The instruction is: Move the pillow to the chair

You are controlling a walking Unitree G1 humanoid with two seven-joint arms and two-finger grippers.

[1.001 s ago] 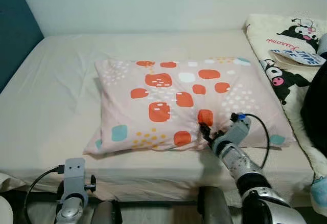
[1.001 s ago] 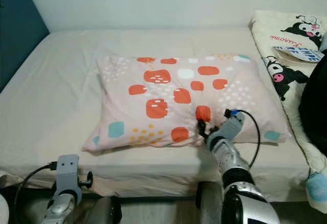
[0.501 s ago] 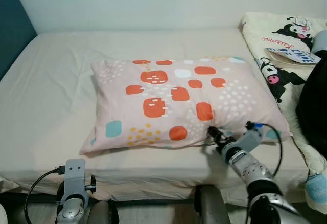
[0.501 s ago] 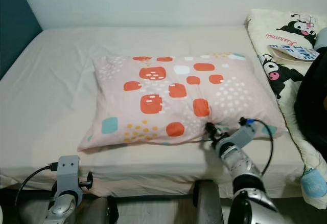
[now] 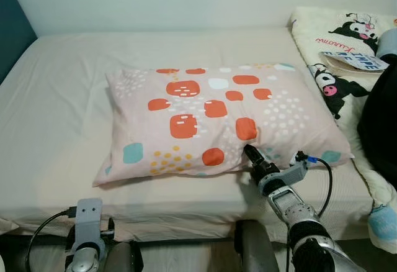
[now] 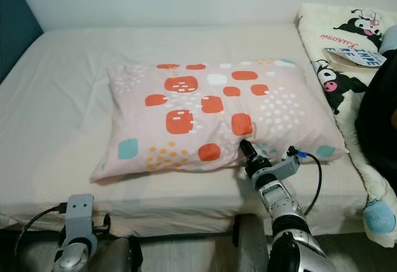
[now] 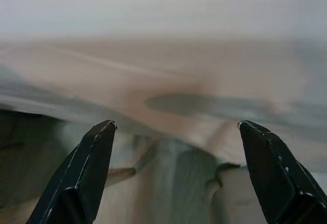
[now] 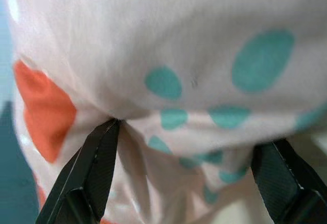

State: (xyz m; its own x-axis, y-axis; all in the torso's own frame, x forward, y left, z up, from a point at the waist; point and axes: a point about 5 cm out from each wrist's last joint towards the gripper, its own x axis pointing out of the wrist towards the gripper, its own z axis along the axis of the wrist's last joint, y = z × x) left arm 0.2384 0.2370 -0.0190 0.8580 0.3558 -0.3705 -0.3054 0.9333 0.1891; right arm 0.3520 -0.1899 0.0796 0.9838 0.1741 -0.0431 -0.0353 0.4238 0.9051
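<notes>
Right now the pillow (image 5: pixel 217 120), pale pink with orange, teal and white patches, lies flat across the middle of the bed (image 5: pixel 62 104), its long side facing the robot and its near edge close to the mattress front. The right gripper (image 5: pixel 249 154) reaches up from below and meets that near edge, just under an orange patch. In the right wrist view its jaws stand wide apart, with a bunched fold of the pillow's fabric lying between them and the left-hand finger (image 8: pixel 94 165) touching the cloth; whether the other finger touches it I cannot tell. The jaws are not closed on anything. The left gripper (image 7: pixel 176 132) hangs low at the front of the bed, by the robot's left side, its jaws spread wide and holding nothing, with a blurred stretch of bedding beyond them. At the right end of the bed lies a cream blanket (image 5: pixel 338 48) printed with black-and-white cartoon figures, close beside the pillow's right corner.
</notes>
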